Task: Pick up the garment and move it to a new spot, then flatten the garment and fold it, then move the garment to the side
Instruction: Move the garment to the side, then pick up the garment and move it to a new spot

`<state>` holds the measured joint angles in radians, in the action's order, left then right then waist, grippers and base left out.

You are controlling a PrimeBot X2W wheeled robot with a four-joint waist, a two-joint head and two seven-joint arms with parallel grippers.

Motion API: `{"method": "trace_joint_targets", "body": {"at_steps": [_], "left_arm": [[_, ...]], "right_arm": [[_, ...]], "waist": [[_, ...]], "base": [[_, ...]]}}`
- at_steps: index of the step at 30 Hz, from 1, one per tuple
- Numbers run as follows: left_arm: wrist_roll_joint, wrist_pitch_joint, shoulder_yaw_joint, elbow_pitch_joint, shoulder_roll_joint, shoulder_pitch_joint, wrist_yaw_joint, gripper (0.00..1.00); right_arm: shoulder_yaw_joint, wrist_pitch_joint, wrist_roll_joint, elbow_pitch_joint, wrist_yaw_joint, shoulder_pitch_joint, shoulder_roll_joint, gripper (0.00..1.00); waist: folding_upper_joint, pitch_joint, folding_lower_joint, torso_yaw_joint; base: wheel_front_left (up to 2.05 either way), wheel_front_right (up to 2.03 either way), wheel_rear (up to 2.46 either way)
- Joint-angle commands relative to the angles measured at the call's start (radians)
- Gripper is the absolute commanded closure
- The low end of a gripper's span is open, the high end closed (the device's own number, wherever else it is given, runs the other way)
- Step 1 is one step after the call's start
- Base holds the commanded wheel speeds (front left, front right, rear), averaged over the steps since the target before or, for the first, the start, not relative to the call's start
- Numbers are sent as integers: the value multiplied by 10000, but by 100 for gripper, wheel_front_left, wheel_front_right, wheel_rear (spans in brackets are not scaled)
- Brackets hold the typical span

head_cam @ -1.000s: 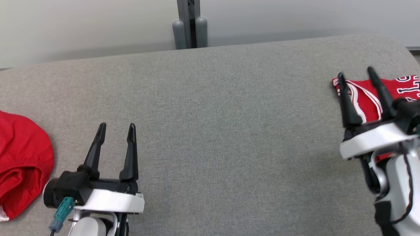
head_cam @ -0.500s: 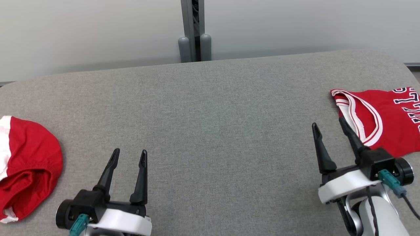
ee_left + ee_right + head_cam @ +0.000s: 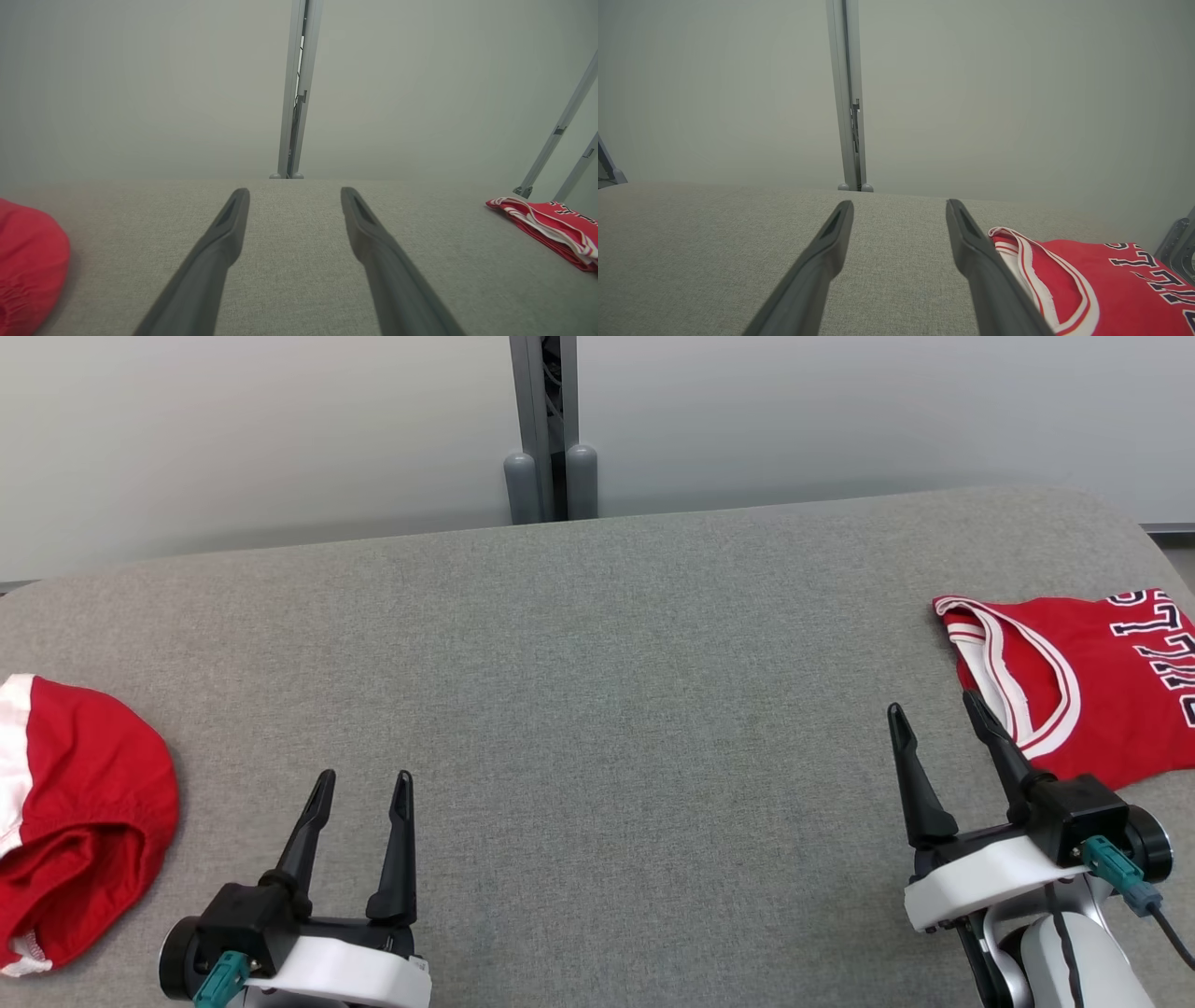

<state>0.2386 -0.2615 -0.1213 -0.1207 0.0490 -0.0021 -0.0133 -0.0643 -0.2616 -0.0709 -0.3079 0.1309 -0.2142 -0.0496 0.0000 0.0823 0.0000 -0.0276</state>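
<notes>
Counter: grey fabric surface, rounded at the far corners; it carries both garments.
Left gripper: low at the near left, fingers pointing toward the far edge.
Left jaws: open wide, nothing between them; bare grey fabric shows in the gap in the left wrist view.
Right gripper: low at the near right, fingers pointing toward the far edge and leaning slightly left.
Right jaws: open wide, nothing between them; the gap shows bare counter in the right wrist view.
Jersey: red with white trim and dark lettering, folded flat at the right end of the counter; its right part is cut off by the edge of the head view.
Jersey to right gripper: the trimmed opening lies just beside the outer finger, which overlaps the jersey's near-left edge in the head view; contact cannot be told.
Red bundle: crumpled red cloth with a white band, at the left end of the counter, well apart from the jersey and left of the left gripper.
Post: grey upright behind the counter's far edge, against a pale wall.
</notes>
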Motion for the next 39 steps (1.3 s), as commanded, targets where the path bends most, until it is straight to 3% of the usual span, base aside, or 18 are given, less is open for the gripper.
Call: {"method": "trace_joint_targets", "body": {"at_steps": [1,28,39], "left_arm": [[49,-25,-42,23,32,-16,61,0],[-38,-25,-66,-1,34,-219,-30,0],[-159,-25,-89,-92,34,-528,-127,0]], "right_arm": [[63,-67,-87,46,-1,162,-33,0],[99,-67,-371,-113,-1,89,-35,0],[31,-66,-512,51,-1,36,-36,0]], "waist": [[0,26,0,4],[0,199,0,85],[0,654,0,1131]], "base": [[0,0,0],[0,0,0],[0,0,0]]}}
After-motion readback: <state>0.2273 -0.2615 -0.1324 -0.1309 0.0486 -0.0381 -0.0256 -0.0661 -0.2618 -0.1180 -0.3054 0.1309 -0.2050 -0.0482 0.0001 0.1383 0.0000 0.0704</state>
